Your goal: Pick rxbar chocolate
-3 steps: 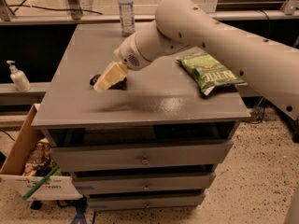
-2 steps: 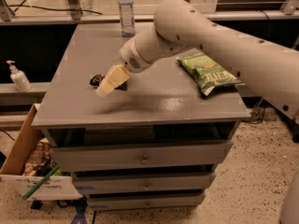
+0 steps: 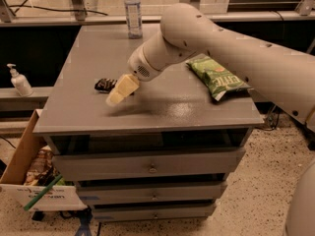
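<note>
The rxbar chocolate point(image 3: 105, 84) is a small flat black bar lying on the grey cabinet top point(image 3: 162, 107), at its left side. My gripper point(image 3: 115, 98) hangs from the white arm just right of and in front of the bar, slightly above the surface, its cream-coloured fingers pointing down and to the left. The gripper covers the bar's right end. The gripper is not holding anything that I can see.
A green chip bag point(image 3: 219, 76) lies on the right of the top. A clear water bottle point(image 3: 132, 11) stands at the back edge. A cardboard box point(image 3: 34, 181) with items sits on the floor to the left, and a soap dispenser point(image 3: 19, 81) stands on a ledge further left.
The gripper has moved a little to the right and down, toward the cabinet top. More of the bar now shows to the gripper's left.
</note>
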Robot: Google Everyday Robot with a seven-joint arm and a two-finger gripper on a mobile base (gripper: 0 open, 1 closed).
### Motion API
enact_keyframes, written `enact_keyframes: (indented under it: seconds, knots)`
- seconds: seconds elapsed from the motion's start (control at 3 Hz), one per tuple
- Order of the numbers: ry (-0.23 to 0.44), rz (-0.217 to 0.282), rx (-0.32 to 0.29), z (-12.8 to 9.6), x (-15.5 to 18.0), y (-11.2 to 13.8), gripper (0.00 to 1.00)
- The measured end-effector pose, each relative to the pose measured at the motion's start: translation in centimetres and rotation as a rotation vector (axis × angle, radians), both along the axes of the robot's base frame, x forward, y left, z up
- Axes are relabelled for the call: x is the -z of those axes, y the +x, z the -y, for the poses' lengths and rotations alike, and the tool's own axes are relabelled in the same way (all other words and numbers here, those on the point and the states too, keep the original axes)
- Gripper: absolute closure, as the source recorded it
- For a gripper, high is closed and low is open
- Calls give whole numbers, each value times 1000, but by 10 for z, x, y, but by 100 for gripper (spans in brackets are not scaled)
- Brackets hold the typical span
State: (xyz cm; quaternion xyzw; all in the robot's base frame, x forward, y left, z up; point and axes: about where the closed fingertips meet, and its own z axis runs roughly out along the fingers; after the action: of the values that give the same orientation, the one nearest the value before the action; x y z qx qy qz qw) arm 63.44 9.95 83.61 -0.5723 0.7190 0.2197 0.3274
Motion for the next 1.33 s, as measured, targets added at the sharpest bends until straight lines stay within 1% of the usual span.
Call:
enact_keyframes:
  seconds: [0.33,1.33]
  knots:
    - [-11,2,1,4,5,-1,22]
    - [-21,-8,11,14,17,-8,93]
